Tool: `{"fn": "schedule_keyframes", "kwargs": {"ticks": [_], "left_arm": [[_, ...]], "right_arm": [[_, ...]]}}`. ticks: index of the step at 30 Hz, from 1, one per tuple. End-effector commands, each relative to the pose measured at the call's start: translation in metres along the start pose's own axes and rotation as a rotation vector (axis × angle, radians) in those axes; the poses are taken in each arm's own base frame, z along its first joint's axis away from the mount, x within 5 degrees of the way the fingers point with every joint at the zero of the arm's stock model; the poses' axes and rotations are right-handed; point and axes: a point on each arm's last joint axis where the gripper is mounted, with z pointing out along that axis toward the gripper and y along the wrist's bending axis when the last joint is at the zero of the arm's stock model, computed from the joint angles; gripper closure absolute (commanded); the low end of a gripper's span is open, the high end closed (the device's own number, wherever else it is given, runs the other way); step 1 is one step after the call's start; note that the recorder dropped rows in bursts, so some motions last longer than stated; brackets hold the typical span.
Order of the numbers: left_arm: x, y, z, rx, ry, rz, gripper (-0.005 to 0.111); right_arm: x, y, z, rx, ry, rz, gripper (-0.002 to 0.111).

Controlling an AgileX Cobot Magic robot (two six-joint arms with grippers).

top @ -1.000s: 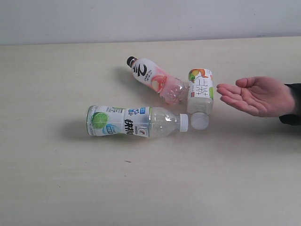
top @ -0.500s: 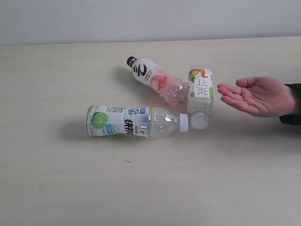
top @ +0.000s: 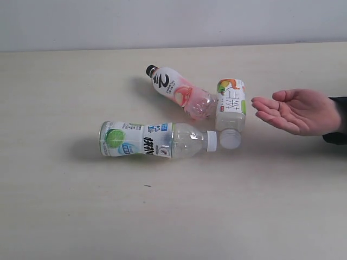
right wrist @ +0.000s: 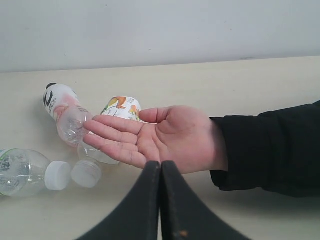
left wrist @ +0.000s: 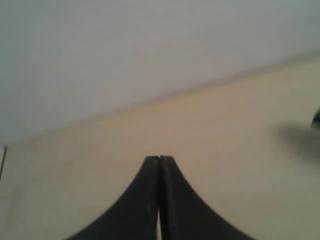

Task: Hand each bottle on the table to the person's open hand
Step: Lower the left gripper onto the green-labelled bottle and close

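Observation:
Three bottles lie on the table (top: 65, 206). The pink-white bottle (top: 178, 91) with a black cap lies at the back. Beside it is the orange-green bottle (top: 231, 111), white cap toward the front. The lime-green bottle (top: 154, 139) lies in front, its cap touching the orange-green one's cap. The leafy white-blue bottle is out of view. An open hand (top: 295, 110) hovers palm up to their right. Neither gripper shows in the exterior view. My right gripper (right wrist: 160, 163) is shut and empty, with the hand (right wrist: 155, 136) just beyond it. My left gripper (left wrist: 159, 158) is shut over bare table.
A pale wall (top: 173, 21) rises behind the table's far edge. The person's black sleeve (top: 336, 116) enters from the right edge. A small dark speck (top: 147, 186) marks the table in front of the lime-green bottle.
The hand has shifted very slightly. The bottles have not moved.

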Motion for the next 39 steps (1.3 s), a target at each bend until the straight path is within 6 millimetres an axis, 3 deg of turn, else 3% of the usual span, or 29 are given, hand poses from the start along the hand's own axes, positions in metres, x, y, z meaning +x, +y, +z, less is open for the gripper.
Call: {"fn": "schedule_keyframes", "kwargs": {"ticks": [1,4,6,9,11,14,16,30,39], "left_arm": [[0.003,-0.070,0.052,0.369,0.615,0.478,0.107],[-0.008,-0.117,0.062,0.512,0.534,0.729,0.105],[-0.009,-0.141,0.054,0.582,0.481,0.893,0.091],[-0.009,-0.166,0.043,0.634,0.449,0.949,0.039],[-0.004,-0.180,0.038,0.737,0.430,0.942,0.016],[0.007,-0.197,0.032,0.918,0.395,0.935,0.015],[0.018,-0.200,0.035,0.950,0.407,0.951,0.015],[0.074,-0.225,0.085,0.940,0.466,0.994,0.015],[0.092,-0.236,0.110,0.910,0.465,1.014,0.015]], "right_arm": [[0.002,0.000,0.000,0.004,0.002,0.000,0.108],[0.001,0.000,0.000,0.004,0.000,0.000,0.108],[0.001,0.000,0.000,0.004,0.000,0.000,0.108],[0.001,0.000,0.000,0.004,0.000,0.000,0.108],[0.001,0.000,0.000,0.004,0.000,0.000,0.108],[0.001,0.000,0.000,0.004,0.000,0.000,0.108],[0.001,0.000,0.000,0.004,0.000,0.000,0.108],[0.001,0.000,0.000,0.004,0.000,0.000,0.108],[0.001,0.000,0.000,0.002,-0.005,0.000,0.108]]}}
